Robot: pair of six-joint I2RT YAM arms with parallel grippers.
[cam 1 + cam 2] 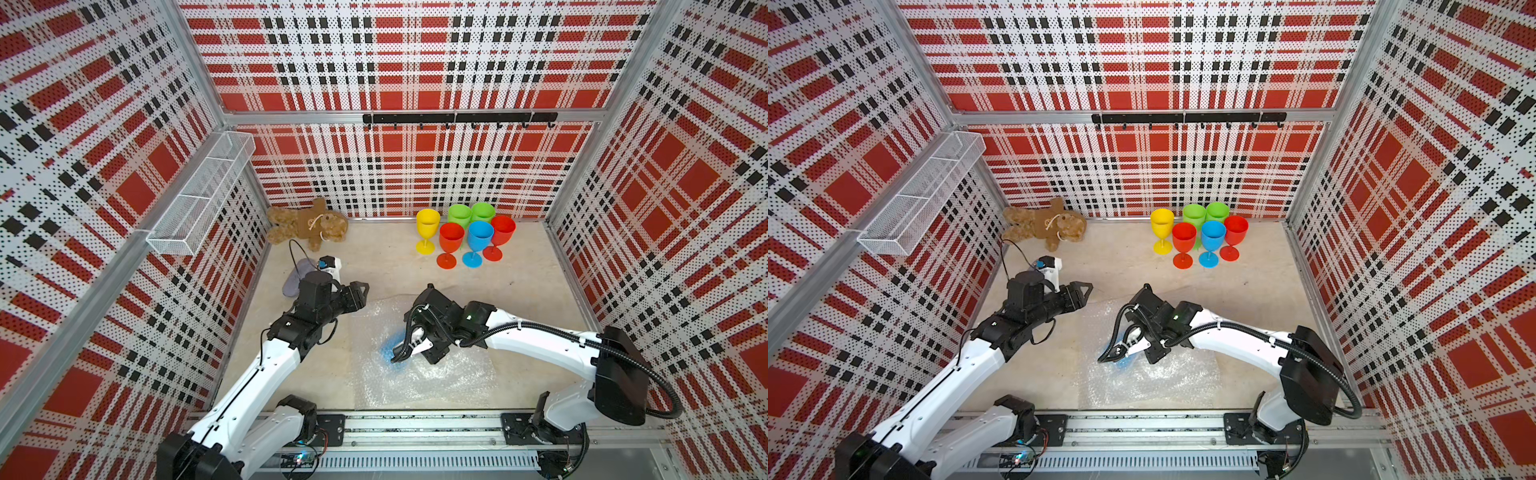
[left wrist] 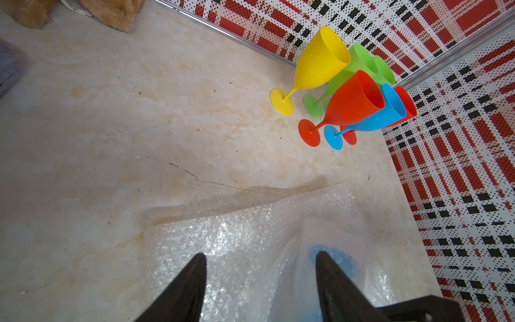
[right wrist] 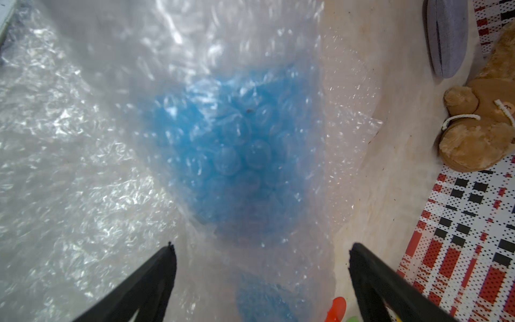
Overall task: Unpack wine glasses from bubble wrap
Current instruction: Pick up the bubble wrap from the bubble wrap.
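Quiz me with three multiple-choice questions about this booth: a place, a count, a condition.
1. How many goblets stand unwrapped by the back wall? A. four B. six C. eight
2. Where is the teddy bear? A. among the goblets B. on the table in the far left corner C. at the near edge
3. The blue goblet below the right gripper is: A. covered in bubble wrap B. bare and upright C. lifted off the table

Answers: 1 B: one yellow, two green, two red, one blue. 2 B: it lies at the back wall's left end. 3 A: blue shows only through the plastic.
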